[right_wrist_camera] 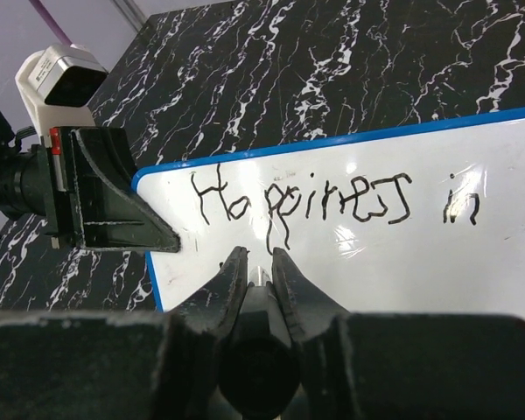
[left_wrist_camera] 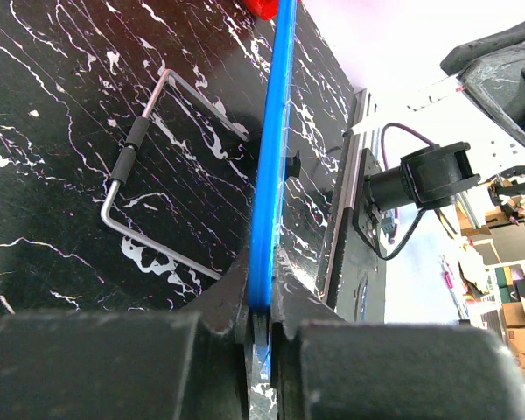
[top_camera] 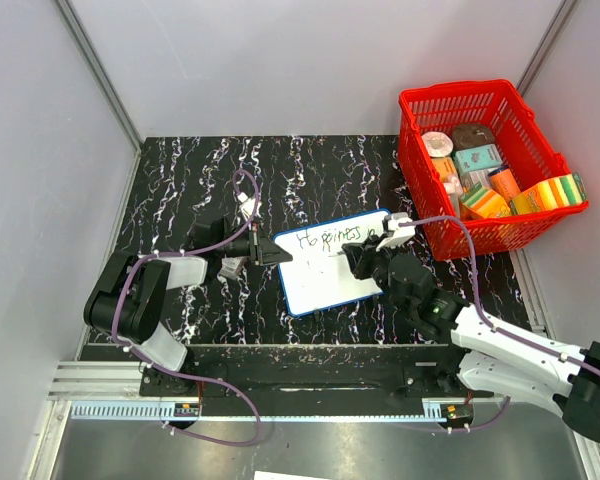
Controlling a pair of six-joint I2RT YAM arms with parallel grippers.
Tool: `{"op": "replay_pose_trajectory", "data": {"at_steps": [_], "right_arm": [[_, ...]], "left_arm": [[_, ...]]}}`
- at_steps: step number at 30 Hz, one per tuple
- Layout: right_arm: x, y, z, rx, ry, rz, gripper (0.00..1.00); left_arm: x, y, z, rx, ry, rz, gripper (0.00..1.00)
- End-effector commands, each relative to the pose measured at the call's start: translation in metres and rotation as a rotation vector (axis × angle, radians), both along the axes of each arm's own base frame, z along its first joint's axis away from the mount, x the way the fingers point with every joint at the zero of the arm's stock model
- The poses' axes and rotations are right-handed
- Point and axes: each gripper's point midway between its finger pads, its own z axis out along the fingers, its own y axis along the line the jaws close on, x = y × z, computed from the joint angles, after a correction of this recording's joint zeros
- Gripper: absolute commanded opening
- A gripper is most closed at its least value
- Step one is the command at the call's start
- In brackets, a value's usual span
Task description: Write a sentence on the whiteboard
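1. Two fingers of the right gripper are pressed together on a dark marker. Its pale tip points at the white surface just below the double "p". Whether the tip touches the surface cannot be told.
2. Two fingers of the left gripper pinch the blue rim of the whiteboard at its left edge, one finger on each face. The wrist view shows the rim edge-on, running straight away from the fingers.
3. The sentence reads "Happiness in", in thin dark handwriting. It is a single line along the far part of the board, starting close to the left gripper's finger and running right.
4. The whiteboard is held over the middle of the table, between the two grippers and turned slightly askew. Its near half is blank, and its far right corner is near the red basket.
5. A bent metal rod with a short black sleeve lies flat on the table, underneath the raised board.
6. The table is black with white veins. The basket stands at its far right and holds small boxes, round tins and striped sponges.
7. The left arm reaches in from the near left and the right arm from the near right. A purple cable runs along each.
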Motion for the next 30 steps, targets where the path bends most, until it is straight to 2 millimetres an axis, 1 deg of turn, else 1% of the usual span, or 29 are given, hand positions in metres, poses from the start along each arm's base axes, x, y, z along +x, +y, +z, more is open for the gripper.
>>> {"op": "replay_pose_trajectory", "data": {"at_steps": [1, 10, 22, 30], "right_arm": [[-0.005, 0.010, 0.023, 0.064, -0.023, 0.074, 0.00], [-0.005, 0.010, 0.011, 0.028, -0.007, 0.072, 0.00], [-0.005, 0.009, 0.009, 0.014, -0.010, 0.074, 0.00], [-0.005, 0.009, 0.004, -0.001, -0.001, 0.079, 0.00]], "left_arm": [[0.018, 0.005, -0.011, 0.076, -0.106, 0.075, 0.00], [0.018, 0.005, -0.013, 0.078, -0.102, 0.075, 0.00], [0.018, 0.005, -0.012, 0.077, -0.105, 0.075, 0.00], [0.018, 0.005, -0.012, 0.078, -0.104, 0.076, 0.00]]}}
